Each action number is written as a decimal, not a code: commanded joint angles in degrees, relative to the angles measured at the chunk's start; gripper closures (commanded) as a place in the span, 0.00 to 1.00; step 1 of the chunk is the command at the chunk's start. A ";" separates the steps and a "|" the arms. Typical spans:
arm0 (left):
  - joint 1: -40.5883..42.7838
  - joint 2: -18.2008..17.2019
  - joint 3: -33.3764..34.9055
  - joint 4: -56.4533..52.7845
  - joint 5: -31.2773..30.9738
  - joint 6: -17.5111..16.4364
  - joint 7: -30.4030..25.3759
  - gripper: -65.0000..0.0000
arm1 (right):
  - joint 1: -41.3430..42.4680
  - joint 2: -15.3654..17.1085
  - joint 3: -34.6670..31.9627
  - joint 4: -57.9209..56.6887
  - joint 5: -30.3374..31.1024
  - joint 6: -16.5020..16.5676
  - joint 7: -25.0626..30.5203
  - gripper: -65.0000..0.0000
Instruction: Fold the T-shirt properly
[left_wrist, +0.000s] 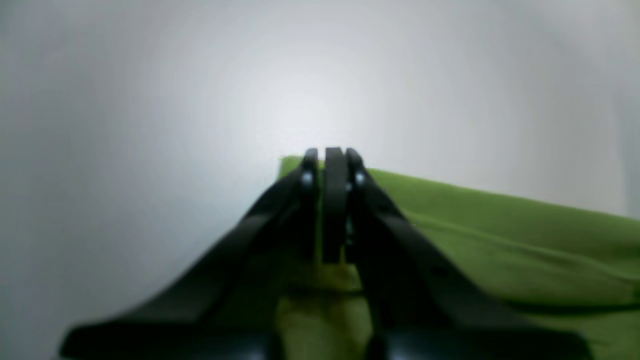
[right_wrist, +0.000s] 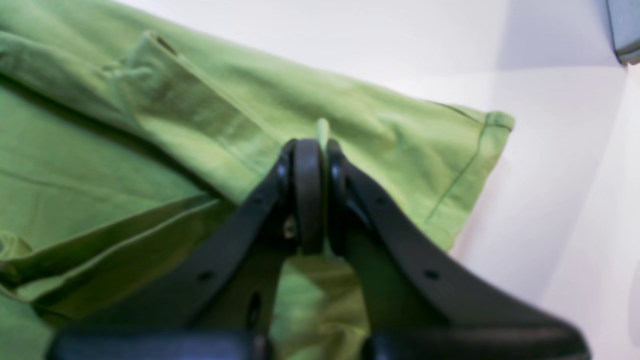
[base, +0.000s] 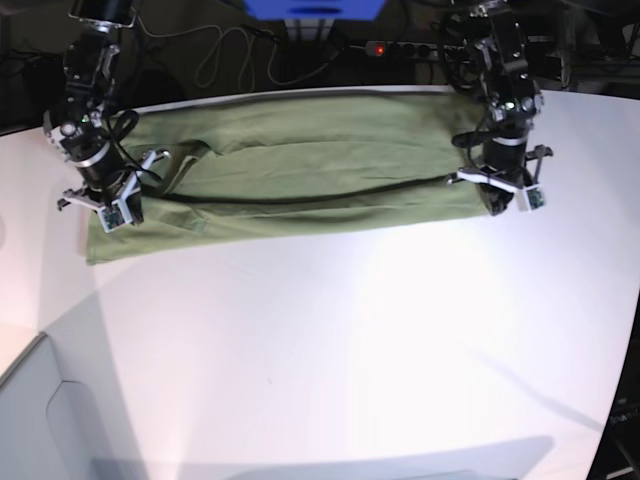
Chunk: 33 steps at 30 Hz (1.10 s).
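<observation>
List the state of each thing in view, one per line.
T-shirt: folded lengthwise into a long band, lying flat on the table, both ends pinched.
Left end effector: shut on the T-shirt's edge.
Right end effector: shut on a T-shirt fold near the sleeve.
Table: white, bearing the shirt.

No legible text, label, brand, number or sign is found in any of the three views. The T-shirt is seen as plain green cloth, with no print or readable tag shown. No markings can be read on the black arms or on the white counter. The blue object at the top edge of the base view is shown without any lettering that can be made out.
</observation>
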 joint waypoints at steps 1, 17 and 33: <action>0.36 -0.31 -0.55 2.09 -0.10 -0.12 -1.59 1.00 | 0.56 0.65 0.38 0.86 0.64 0.09 1.38 1.00; 9.15 -0.48 -1.52 7.89 -0.10 -0.12 -1.59 1.00 | -0.58 0.83 0.64 0.86 0.55 0.09 1.38 1.00; 10.64 -0.48 -1.08 7.36 -0.10 -0.12 -1.15 1.00 | -2.43 2.24 0.29 0.77 0.46 0.09 1.30 1.00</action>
